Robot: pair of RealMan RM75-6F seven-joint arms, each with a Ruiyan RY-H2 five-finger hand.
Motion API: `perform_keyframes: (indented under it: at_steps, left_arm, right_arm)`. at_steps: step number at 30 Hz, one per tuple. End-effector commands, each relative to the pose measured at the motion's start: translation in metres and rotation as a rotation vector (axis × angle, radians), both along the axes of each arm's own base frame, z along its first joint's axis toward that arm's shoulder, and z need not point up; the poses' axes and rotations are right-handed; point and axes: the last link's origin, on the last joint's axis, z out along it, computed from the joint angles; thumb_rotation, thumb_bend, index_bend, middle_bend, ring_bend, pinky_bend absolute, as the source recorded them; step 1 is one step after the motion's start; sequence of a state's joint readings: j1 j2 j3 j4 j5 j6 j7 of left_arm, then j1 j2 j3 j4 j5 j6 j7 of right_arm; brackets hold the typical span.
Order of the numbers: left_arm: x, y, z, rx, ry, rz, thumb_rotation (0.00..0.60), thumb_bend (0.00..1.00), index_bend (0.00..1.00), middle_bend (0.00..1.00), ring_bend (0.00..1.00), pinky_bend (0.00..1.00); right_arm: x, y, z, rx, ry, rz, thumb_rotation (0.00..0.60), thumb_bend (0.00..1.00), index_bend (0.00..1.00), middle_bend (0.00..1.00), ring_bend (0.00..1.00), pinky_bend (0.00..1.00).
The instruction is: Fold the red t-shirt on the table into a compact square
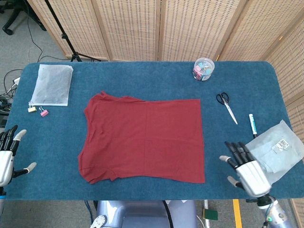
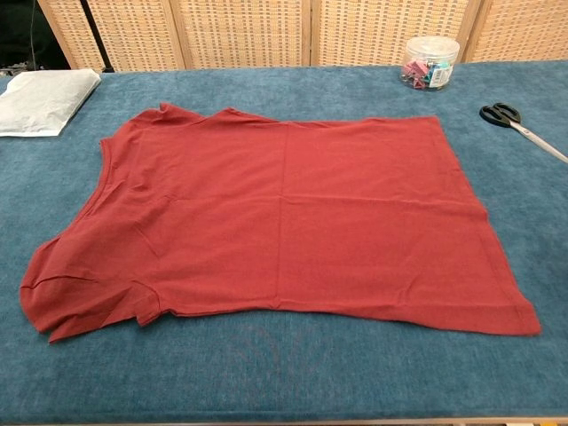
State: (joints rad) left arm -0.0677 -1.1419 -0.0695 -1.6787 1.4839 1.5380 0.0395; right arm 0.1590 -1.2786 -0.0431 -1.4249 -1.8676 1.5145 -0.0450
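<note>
Head view: red t-shirt (image 1: 142, 140) flat mid-table, collar toward left edge | right hand (image 1: 245, 166) empty, fingers spread, near front-right corner beside hem | left hand (image 1: 8, 154) empty, front-left corner | pinch hem corners, fold evenly.

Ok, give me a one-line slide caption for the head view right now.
Red t-shirt lies flat on the blue table, both open hands, left hand and right hand, clear of it.

One red t-shirt (image 1: 145, 139) lies on one blue table (image 1: 237, 76). There are two plastic bags (image 1: 52, 84) (image 1: 277, 150), one tub of clips (image 1: 203, 69), one pair of scissors (image 1: 226, 105), one pen (image 1: 252, 125), two loose clips (image 1: 38, 110) and two hands (image 1: 6, 156) (image 1: 248, 170).
</note>
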Motion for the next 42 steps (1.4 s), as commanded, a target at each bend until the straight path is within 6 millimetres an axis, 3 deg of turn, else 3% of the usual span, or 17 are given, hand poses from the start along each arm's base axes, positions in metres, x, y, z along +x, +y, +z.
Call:
perform_keyframes:
  at_steps: [1,6,20,37,42]
  left_arm:
    - [0.0,0.0,0.001,0.001,-0.005,0.002,0.6,0.0,0.0,0.0,0.0,0.0]
    - [-0.001,0.001,0.004,0.011,-0.011,0.008,0.6,0.0,0.0,0.0,0.0,0.0]
    - [-0.002,0.005,0.004,0.009,-0.015,0.022,0.6,0.0,0.0,0.0,0.0,0.0]
    - [-0.004,0.008,0.004,0.006,-0.017,0.037,0.6,0.0,0.0,0.0,0.0,0.0]
    - [-0.003,0.008,0.003,0.005,-0.015,0.037,0.6,0.0,0.0,0.0,0.0,0.0]
  right_arm:
    - [0.004,0.004,-0.024,0.066,0.034,0.047,0.6,0.05,0.34,0.0,0.0,0.0]
    - [0.011,0.001,-0.046,0.112,0.061,0.08,0.6,0.11,0.34,0.0,0.0,0.0]
    - [0.019,-0.014,-0.076,0.157,0.112,0.066,0.6,0.2,0.36,0.0,0.0,0.0]
    - [0.021,-0.016,-0.095,0.19,0.17,0.067,0.6,0.21,0.38,0.0,0.0,0.0]
    - [0.022,-0.018,-0.098,0.188,0.171,0.065,0.6,0.28,0.41,0.0,0.0,0.0]
